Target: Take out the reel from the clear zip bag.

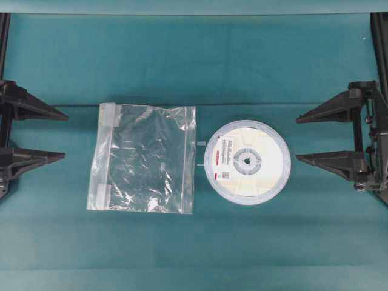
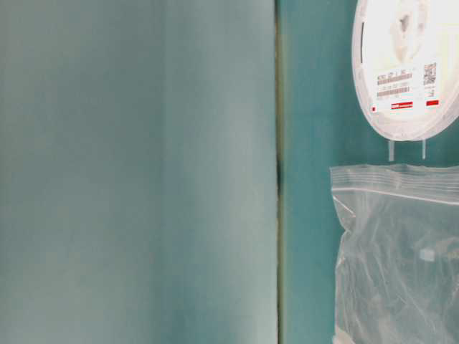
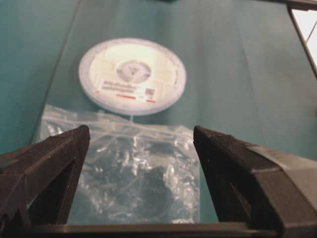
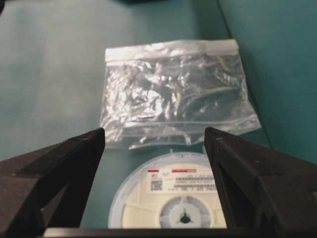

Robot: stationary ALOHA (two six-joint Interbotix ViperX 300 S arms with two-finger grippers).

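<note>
The reel (image 1: 247,162) lies flat on the teal table cover (image 1: 194,60), fully outside the clear zip bag (image 1: 144,159), label up, with its white label and red marks on the side facing the bag. The bag rests crumpled and flat just left of the reel in the overhead view, its zip strip along the edge nearest the reel; a narrow strip of cover shows between them, crossed by two small pale tabs (image 1: 200,154). At the far left edge of the scene the left gripper (image 1: 65,134) stands with jaws spread wide, holding nothing, well apart from the bag. At the far right the right gripper (image 1: 297,139) is likewise spread wide and empty, near the reel but not touching it. Both grippers point inward toward the two objects between them
</note>
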